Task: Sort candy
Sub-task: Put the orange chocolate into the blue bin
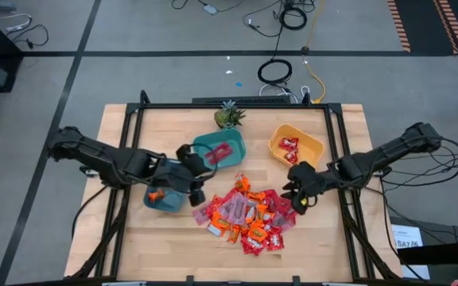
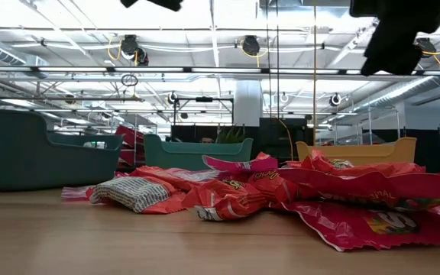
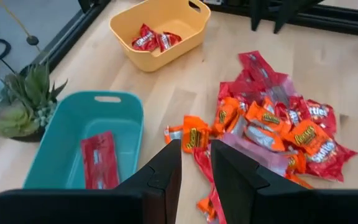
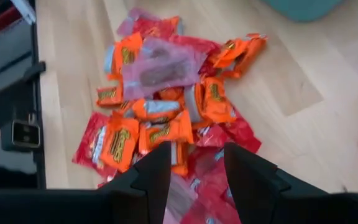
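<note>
Candy (image 1: 249,216): shiny red, orange, pink-purple wrappers. Beside it, teal bowl (image 1: 221,148); yellow bowl (image 1: 296,146); blue-grey bowl (image 1: 164,199). Bench (image 1: 173,246): pale wood grain.

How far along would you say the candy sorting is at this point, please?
Early. Sorted so far: two red wrapped candies in the yellow plastic bowl, one long red packet in the teal bowl, one orange candy in the darker teal bowl. Both the left claw and right claw hover empty. The mixed red, orange and pink pile remains.
</note>
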Controlling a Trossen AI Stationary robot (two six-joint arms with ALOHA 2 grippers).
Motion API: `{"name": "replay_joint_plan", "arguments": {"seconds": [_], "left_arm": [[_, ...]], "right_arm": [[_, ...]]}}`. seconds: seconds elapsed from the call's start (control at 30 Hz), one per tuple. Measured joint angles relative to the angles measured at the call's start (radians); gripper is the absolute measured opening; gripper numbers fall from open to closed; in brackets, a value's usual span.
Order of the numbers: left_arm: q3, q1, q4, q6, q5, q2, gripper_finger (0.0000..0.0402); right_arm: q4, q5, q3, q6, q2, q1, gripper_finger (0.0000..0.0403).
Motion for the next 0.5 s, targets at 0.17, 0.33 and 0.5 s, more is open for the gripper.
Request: {"name": "replay_joint_plan", "arguments": {"seconds": [0.17,0.33,0.5], "left_arm": [[0.017,0.007,0.023,-0.003,0.000,0.064,0.0098],[0.017,0.007,0.117,-0.003,0.001,0.105,0.0098],[0.017,0.022,0.154,-0.021,-0.008,0.122,0.0098]], "right_arm": [[-0.067,0.027,0.000,0.028,0.001,0.066,0.0141],[-0.103,0.070,0.000,0.080,0.001,0.130,0.0141],[-0.106,0.105,0.000,0.097,0.002,0.172,0.0141]]}}
